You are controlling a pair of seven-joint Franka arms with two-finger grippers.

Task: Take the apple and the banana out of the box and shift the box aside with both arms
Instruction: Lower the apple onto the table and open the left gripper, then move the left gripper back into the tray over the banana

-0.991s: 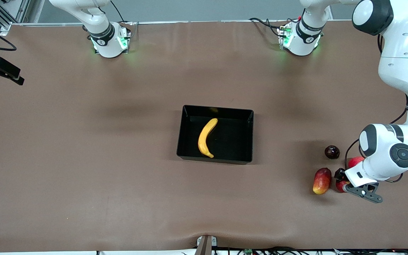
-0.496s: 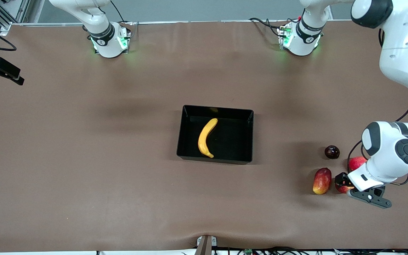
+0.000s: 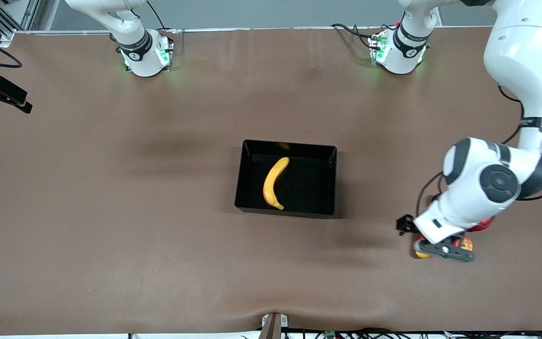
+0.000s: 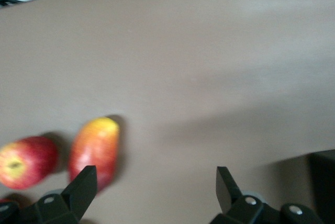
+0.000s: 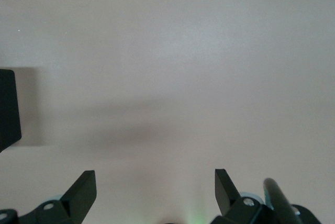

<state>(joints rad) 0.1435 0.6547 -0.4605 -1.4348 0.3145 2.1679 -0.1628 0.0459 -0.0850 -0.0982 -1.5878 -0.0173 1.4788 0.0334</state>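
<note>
While the left gripper [image 4: 152, 192] hangs over the fruits at the left arm's end of the tabletop [image 3: 111, 212], its fingers [image 4: 84, 187] are spread wide and hold nothing. The apple [image 4: 26, 162] lies on the tabletop just beside the red-yellow mango [image 4: 94, 150], outside the box [image 3: 332, 179]. The banana [image 3: 274, 182] lies alone in the box, near the wall toward the right arm's end. The box stands in the middle of the tabletop.

The right gripper [image 5: 152, 192] waits over bare tabletop, at the left edge of the front view, fingers also spread.

I judge the banana light and rather soft; a gentle hold across its thick middle looks best, because the skin bruises easily. The box looks stiff, light and glossy, so perhaps slippery; each arm should pinch one short wall.
</note>
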